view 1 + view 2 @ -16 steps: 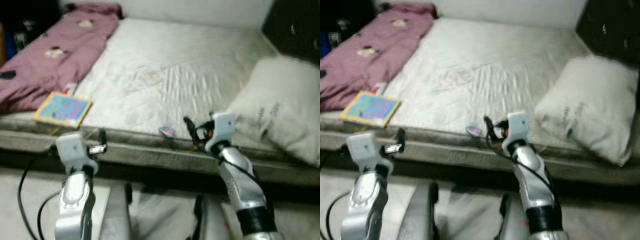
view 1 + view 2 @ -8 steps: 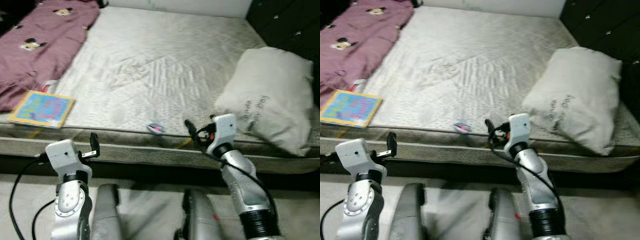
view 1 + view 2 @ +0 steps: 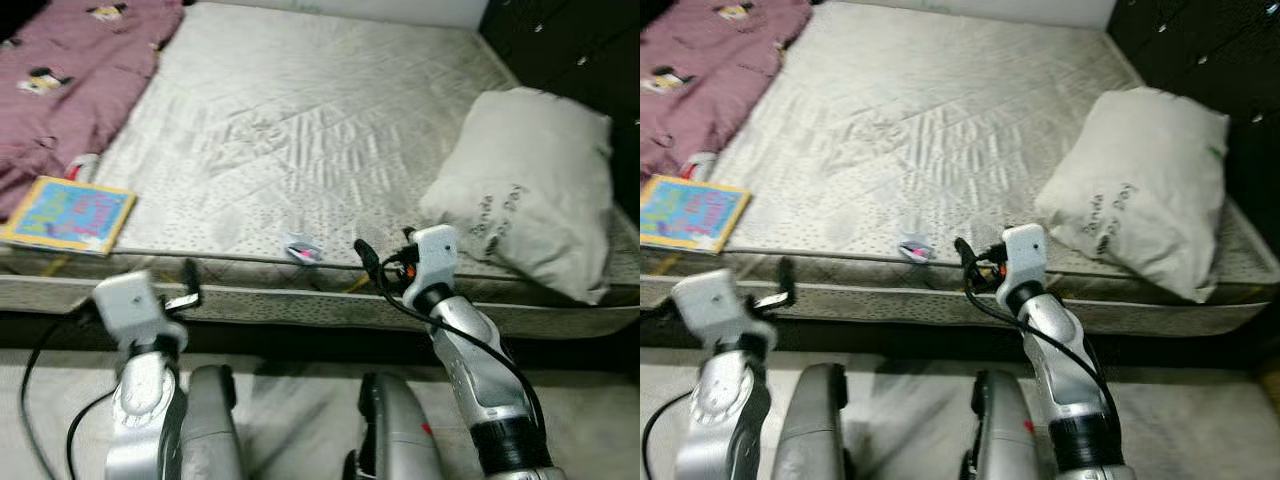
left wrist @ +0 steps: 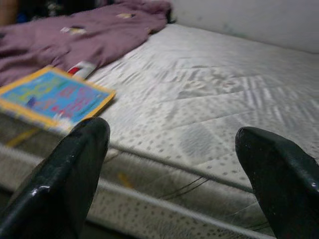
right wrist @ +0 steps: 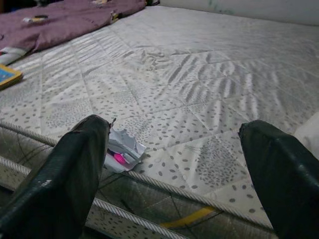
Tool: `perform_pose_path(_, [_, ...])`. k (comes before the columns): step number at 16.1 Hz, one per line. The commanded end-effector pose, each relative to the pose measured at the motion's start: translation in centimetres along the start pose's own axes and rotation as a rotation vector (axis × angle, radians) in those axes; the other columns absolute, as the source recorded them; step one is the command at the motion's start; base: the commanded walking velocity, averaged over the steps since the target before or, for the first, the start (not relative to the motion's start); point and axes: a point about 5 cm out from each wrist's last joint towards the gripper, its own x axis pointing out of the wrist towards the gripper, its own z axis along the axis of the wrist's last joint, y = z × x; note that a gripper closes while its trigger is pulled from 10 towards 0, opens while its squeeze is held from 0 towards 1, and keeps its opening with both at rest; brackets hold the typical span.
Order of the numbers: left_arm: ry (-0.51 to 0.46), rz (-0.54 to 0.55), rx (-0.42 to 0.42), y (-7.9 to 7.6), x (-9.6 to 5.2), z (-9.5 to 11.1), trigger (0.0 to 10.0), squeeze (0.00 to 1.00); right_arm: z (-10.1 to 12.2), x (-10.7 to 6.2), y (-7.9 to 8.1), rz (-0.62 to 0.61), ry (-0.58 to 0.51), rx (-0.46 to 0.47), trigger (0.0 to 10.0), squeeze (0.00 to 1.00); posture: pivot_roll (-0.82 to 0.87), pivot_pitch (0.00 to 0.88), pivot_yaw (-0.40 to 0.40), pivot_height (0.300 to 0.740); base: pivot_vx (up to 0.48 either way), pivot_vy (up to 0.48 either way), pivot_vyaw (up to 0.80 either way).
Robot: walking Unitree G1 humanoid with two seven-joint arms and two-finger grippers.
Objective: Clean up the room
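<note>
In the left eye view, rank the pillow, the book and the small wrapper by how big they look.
1. Pillow, clearly largest.
2. Book.
3. Wrapper, smallest; it lies nearest the mattress edge and still looks tiny.

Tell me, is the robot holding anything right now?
No. Both the left gripper and right gripper are open and empty, poised near the grey quilted mattress edge.

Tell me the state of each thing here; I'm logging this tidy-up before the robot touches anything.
Small white-and-pink crumpled wrapper: lying loose at the mattress's front edge.
Colourful flat picture book: closed, lying flat.
Purple cartoon-print blanket: rumpled, unfolded.
White pillow: lying on the grey quilted mattress, which is bare.
Left gripper: open, holding nothing.
Right gripper: open, holding nothing.
</note>
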Motion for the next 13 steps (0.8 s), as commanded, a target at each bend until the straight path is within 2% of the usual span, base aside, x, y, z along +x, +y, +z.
perform_pose_path(1, [0.007, -0.059, 0.007, -0.9, 0.7, -0.1, 10.0, 0.00, 0.3, -0.7, -0.9, -0.062, -0.021, 0.001, 10.0, 0.00, -0.01, 0.000, -0.013, 0.581, 0.000, 0.000, 0.00])
perform_pose_path(6, [0.015, -0.146, 0.011, -2.3, 1.7, -0.1, 10.0, 0.00, -0.1, -1.7, -1.6, -0.135, -0.029, -0.013, 10.0, 0.00, -0.04, 0.000, 0.057, 0.581, 0.000, 0.000, 0.00])
perform_pose_path(7, [0.013, -0.156, 0.012, -2.4, 1.7, 0.0, 10.0, 0.00, -0.2, -1.8, -1.7, -0.144, -0.028, -0.012, 10.0, 0.00, -0.04, 0.000, 0.060, 0.581, 0.000, 0.000, 0.52])
perform_pose_path(9, [0.005, -0.169, 0.010, -2.4, 1.7, 0.1, 10.0, 0.00, -0.1, -1.8, -1.5, -0.148, -0.029, -0.004, 10.0, 0.00, -0.04, 0.000, 0.056, 0.581, 0.129, 0.000, 0.24])
perform_pose_path(12, [0.005, -0.150, 0.002, -1.9, 1.5, 0.1, 10.0, 0.00, 0.0, -1.2, -1.2, -0.116, -0.028, -0.012, 10.0, 0.00, -0.01, 0.003, 0.026, 0.581, 0.290, 0.000, 0.77])
perform_pose_path(13, [0.005, -0.145, 0.000, -1.8, 1.4, 0.1, 10.0, 0.00, 0.1, -1.1, -1.2, -0.111, -0.028, -0.011, 10.0, 0.00, -0.01, 0.006, 0.022, 0.581, 0.292, 0.000, 0.00])
